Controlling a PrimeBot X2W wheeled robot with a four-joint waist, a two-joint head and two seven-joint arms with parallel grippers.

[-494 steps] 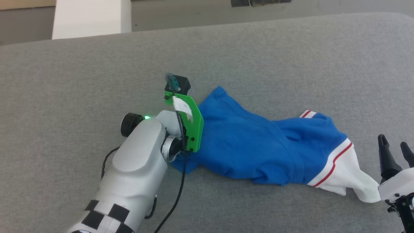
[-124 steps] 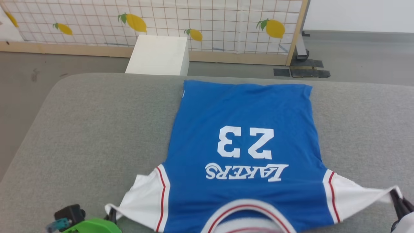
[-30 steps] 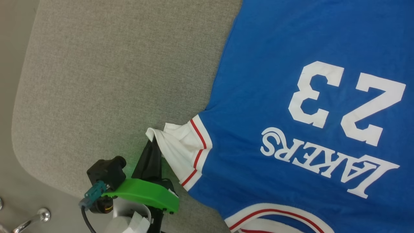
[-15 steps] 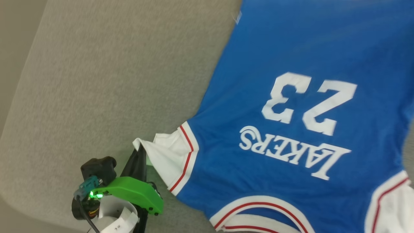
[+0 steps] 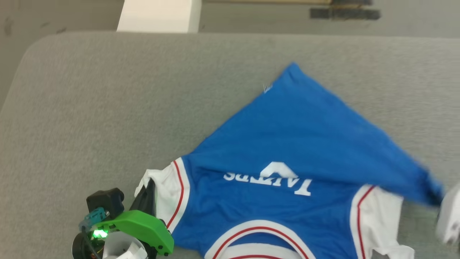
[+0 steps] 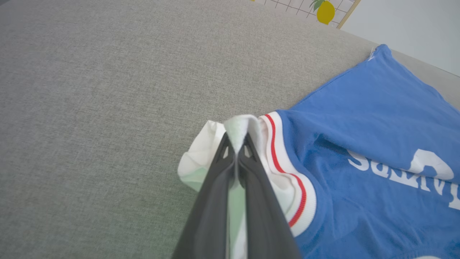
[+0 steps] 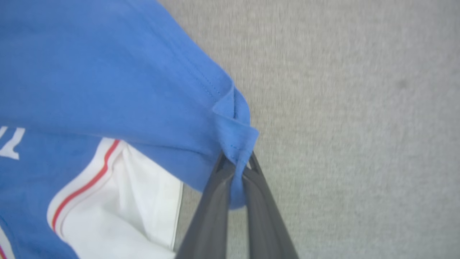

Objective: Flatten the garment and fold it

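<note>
The garment (image 5: 294,136), a royal-blue shirt with white red-striped sleeves, lies on the grey cushion. Its far right hem corner is drawn down across the body to the right sleeve (image 5: 381,216), covering most of the white print. My left gripper (image 5: 149,187) is shut on the tip of the left white sleeve (image 6: 205,151), with the cloth pinched between its fingertips (image 6: 248,147). My right gripper (image 7: 236,162) is shut on the blue hem corner (image 7: 233,126). Its pale wrist (image 5: 449,216) shows blurred at the head view's right edge.
The grey cushioned surface (image 5: 107,108) stretches wide to the left of and beyond the shirt. Past its far edge stand a white box (image 5: 158,16) and dark floor plates (image 5: 345,13). A lemon-print screen (image 6: 325,10) stands behind.
The head camera has swung. My right gripper has shut on the hem corner and pulled it diagonally toward the right sleeve, hiding the number. The left gripper keeps its hold on the left sleeve.
</note>
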